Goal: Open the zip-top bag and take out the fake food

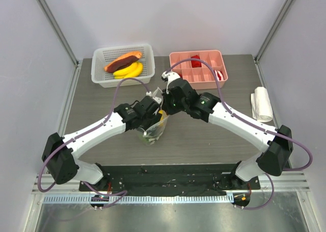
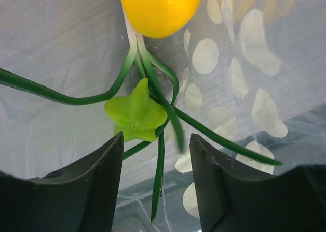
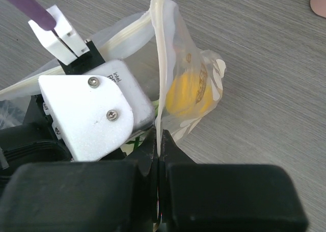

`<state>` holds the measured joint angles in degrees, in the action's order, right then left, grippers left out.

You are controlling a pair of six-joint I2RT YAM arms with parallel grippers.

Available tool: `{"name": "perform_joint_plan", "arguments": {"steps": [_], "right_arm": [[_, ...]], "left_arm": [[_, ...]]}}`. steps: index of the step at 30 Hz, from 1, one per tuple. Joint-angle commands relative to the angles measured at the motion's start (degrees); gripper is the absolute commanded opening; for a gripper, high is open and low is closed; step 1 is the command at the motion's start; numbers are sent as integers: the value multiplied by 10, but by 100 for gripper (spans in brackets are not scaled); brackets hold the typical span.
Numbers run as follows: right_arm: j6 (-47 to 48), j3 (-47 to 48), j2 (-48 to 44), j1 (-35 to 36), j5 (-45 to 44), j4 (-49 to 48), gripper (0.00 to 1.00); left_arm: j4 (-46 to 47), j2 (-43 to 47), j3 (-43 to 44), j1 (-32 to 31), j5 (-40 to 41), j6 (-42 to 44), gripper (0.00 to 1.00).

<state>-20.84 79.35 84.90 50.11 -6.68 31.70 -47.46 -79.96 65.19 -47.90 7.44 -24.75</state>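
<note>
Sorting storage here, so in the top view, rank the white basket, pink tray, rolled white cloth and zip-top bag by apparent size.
1. Largest: the white perforated basket and pink divided tray, too alike to rank.
2. The rolled white cloth.
3. The zip-top bag shows smallest, but the arms hide much of it, so that place is unsure.
</note>
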Motion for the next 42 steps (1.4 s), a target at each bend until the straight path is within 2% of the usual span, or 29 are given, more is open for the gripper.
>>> {"name": "perform_joint_plan", "arguments": {"steps": [1,6,11,15,19,27,32,36,42], "right_arm": [[8,-5,0,-4,4,-22,1],[6,-10,-3,-8,8,-23,1],[4,-8,-4,-10,11,-27,1],[3,-8,-6,-12,13,-27,1],[3,-2,-9,-12,8,-26,1],[31,57,-1,-12,-42,7,1],[81,98,9,-12,-127,35,1],[88,94,8,-13,-123,41,1],[75,52,0,-15,-122,29,1]], "left_arm": [[-12,25,-5,3,-8,25,56],[-18,25,-9,3,-1,34,49],[-23,13,-15,3,28,30,47],[-30,6,-18,3,37,26,55],[-27,1,-25,3,47,23,59],[41,7,-15,2,-35,7,56],[94,-34,13,2,-93,-3,54],[94,-78,36,3,-104,1,54],[140,-104,-1,3,-125,-5,55]]}}
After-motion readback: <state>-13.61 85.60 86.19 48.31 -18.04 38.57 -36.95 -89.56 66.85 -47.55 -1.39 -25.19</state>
